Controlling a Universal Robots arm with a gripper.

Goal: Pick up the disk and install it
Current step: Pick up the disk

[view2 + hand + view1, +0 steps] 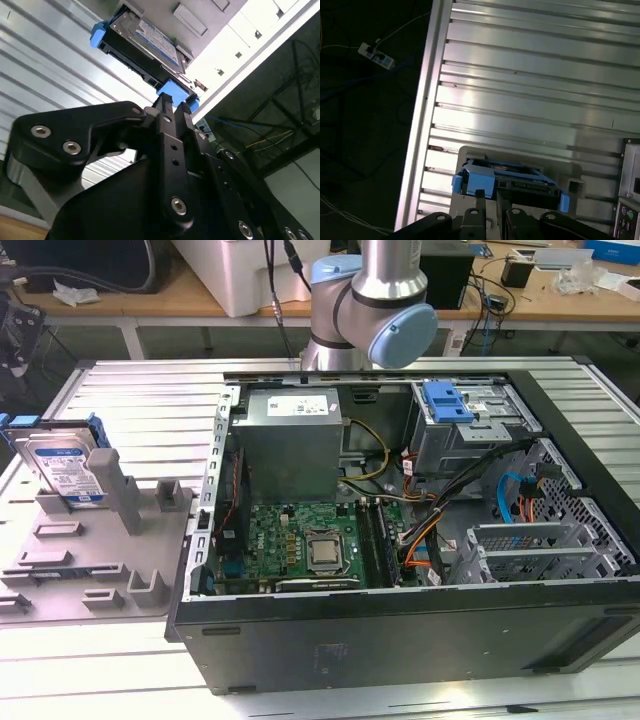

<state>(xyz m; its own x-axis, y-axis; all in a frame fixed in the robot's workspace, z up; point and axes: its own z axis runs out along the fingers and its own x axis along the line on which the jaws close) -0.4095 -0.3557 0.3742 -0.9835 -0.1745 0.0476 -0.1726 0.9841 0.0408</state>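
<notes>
Pick-up step: my pincer hangs above the disk, upright in its grey holder. I cannot tell if the pincer is open; grasping needs alignment first.

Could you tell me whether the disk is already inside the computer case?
No, the disk stands in the grey holder outside the case, on the exterior view's left.
</notes>
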